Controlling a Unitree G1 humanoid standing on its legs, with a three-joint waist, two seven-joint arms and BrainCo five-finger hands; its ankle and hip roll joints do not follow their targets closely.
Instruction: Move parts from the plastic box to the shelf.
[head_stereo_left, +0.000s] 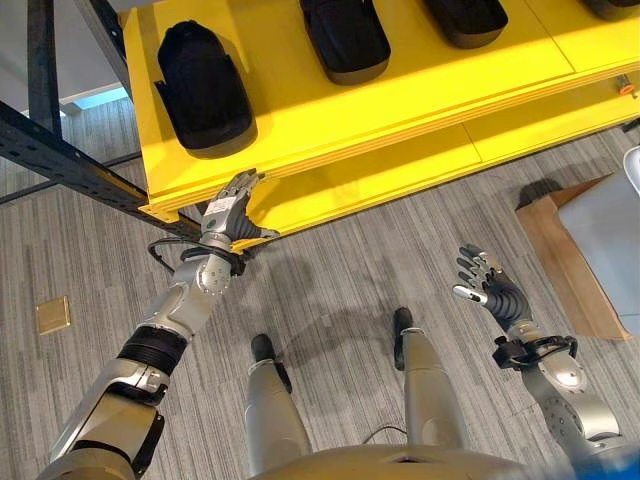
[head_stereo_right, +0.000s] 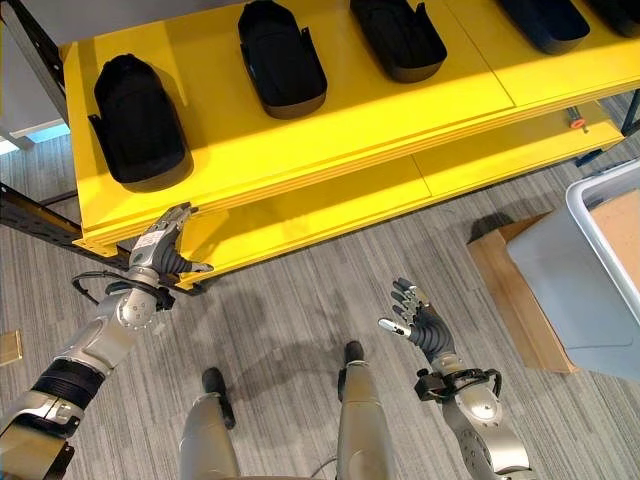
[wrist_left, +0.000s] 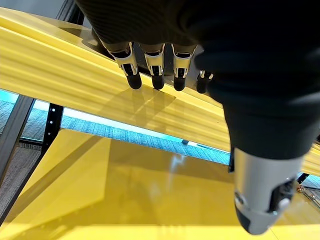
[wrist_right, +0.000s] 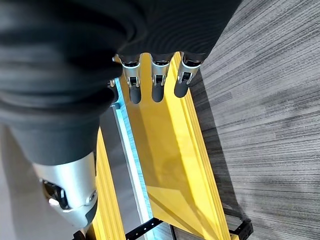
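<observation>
On the yellow shelf (head_stereo_right: 330, 130), black parts are seen in a row, and both hands are held empty.

One black part (head_stereo_right: 137, 117) is placed near the shelf's left end, with a second part (head_stereo_right: 280, 58) and a third part (head_stereo_right: 397, 38) beside it. The left hand (head_stereo_right: 160, 250) is held at the shelf's front edge with straight fingers, and nothing is grasped. The right hand (head_stereo_right: 418, 318) is raised over the grey carpet floor (head_stereo_right: 300, 300), its fingers relaxed and spread. The grey plastic box (head_stereo_right: 590, 270) is seen at the right, on a brown cardboard box.
</observation>
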